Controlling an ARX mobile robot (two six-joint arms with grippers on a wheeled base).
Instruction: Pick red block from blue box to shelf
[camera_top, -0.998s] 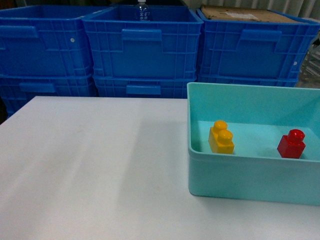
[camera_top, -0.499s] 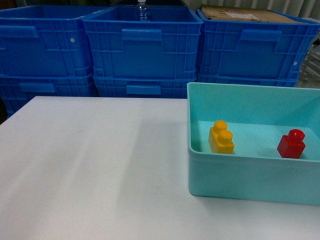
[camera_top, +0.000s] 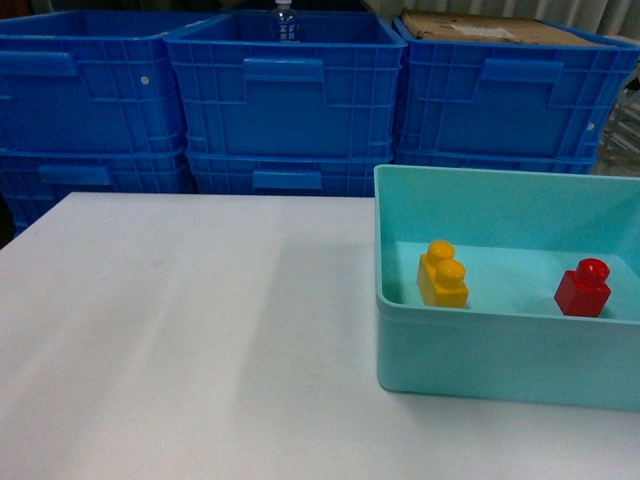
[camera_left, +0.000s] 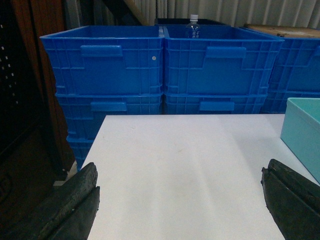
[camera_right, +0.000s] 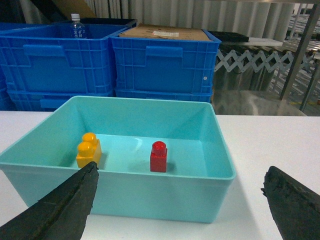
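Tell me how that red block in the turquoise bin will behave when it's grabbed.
The red block looks like rigid, glossy plastic, so probably stiff, light, slightly slippery. Standing flat on the blue box floor, it likely won't roll.

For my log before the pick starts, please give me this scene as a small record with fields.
target: red block, upright, stud on top, inside the blue box
other content: yellow brick, apart from the red one
box place: on the white table, right side in head view
behind table: stacked dark blue crates
left pincer: open, over bare table
right pincer: open, facing the box, nothing held
shelf: only metal posts visible at far right
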